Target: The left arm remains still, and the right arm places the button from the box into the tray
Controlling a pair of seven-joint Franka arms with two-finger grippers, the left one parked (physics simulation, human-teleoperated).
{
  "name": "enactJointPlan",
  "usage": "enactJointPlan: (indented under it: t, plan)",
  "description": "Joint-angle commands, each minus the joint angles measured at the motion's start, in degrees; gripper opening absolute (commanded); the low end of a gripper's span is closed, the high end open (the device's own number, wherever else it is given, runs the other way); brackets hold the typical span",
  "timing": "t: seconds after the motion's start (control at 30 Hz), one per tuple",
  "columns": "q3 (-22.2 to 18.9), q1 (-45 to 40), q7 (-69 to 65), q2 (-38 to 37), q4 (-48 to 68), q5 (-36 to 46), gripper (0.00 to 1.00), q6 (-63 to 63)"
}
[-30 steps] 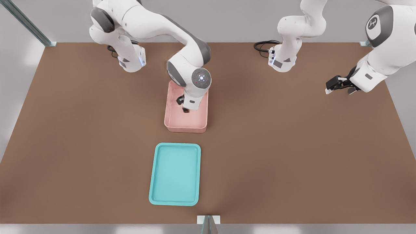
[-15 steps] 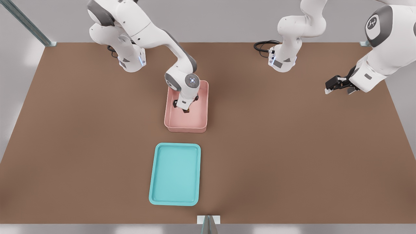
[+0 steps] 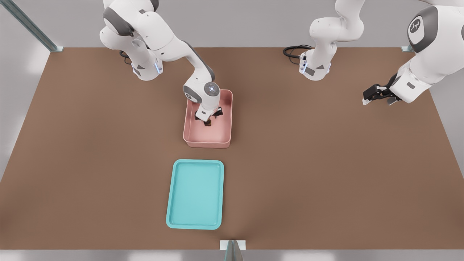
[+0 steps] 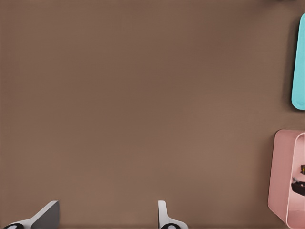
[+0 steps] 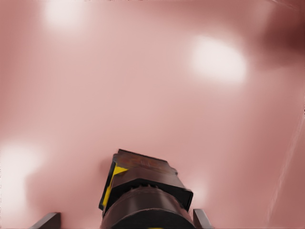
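Where the table's near edge meets my front view, I see the teal tray [image 3: 195, 194] lying flat, well apart from the action. Beyond it sits the pink box [image 3: 207, 139], and the right arm [image 3: 170, 43] reaches down inside it. There my gripper [image 3: 207, 122] is low over the box floor, fingers [image 5: 47, 221] on either side of the button [image 5: 143, 191]; I cannot tell whether they clamp it.

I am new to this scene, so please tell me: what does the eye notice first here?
First, the right arm reaching down into the pink box at the table's middle, its gripper low inside over the button. Next, the bright teal tray, nearer the camera on the brown table.
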Motion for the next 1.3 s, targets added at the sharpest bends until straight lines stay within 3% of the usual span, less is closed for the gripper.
enactJointPlan:
  t: [0.0,0.53,0.57,0.6,0.63,0.83,0.93,1.0,1.17,1.27]
  plan:
    - [0.0,-0.04,13.91,-0.43,0.09,-0.05,1.0,0.65]
    - [0.26,-1.79,13.91,-1.66,3.17,-0.93,1.0,0.39]
    - [0.53,-1.88,13.82,-1.66,3.16,-0.93,0.98,0.39]
    - [0.53,-1.97,13.2,-1.66,3.16,-0.93,0.75,-0.04]
    - [0.53,-2.41,13.11,-1.84,3.16,-0.93,0.62,-0.75]
    - [0.62,-4.61,11.44,-1.75,3.43,-1.02,0.43,-0.66]
    - [1.67,-5.57,11.36,-4.82,5.27,-0.76,0.43,-3.56]
    - [10.37,-16.73,6.35,-5.18,11.07,-0.67,0.43,-8.48]
    - [10.46,-28.86,-16.32,2.2,35.67,2.76,0.43,-21.49]
    - [10.37,-32.2,-22.83,8.0,42.45,4.6,0.43,-21.32]
